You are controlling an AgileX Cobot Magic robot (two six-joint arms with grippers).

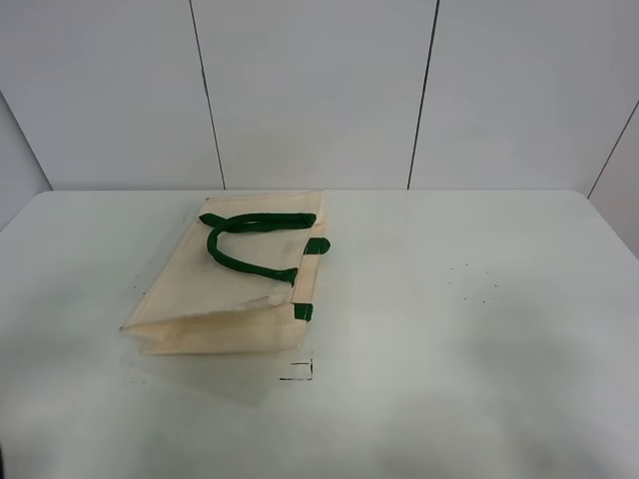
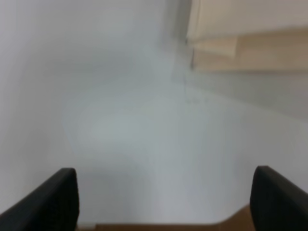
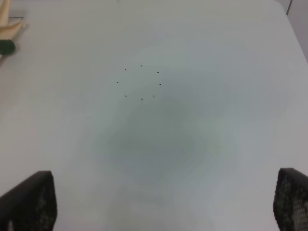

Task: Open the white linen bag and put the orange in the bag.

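The white linen bag (image 1: pixel 235 274) lies flat on the white table (image 1: pixel 449 329), left of centre, with its dark green handles (image 1: pixel 245 244) folded on top. A corner of it shows in the left wrist view (image 2: pixel 240 38) and a sliver in the right wrist view (image 3: pixel 7 29). The orange is out of view in every frame. No arm shows in the exterior high view. My left gripper (image 2: pixel 166 199) is open and empty over bare table near the bag's corner. My right gripper (image 3: pixel 166 204) is open and empty over bare table to the right of the bag.
A ring of small black dots (image 3: pixel 139 82) marks the table right of the bag, also seen in the exterior high view (image 1: pixel 474 284). A small black corner mark (image 1: pixel 300 371) sits by the bag's near edge. White wall panels (image 1: pixel 319 90) stand behind the table.
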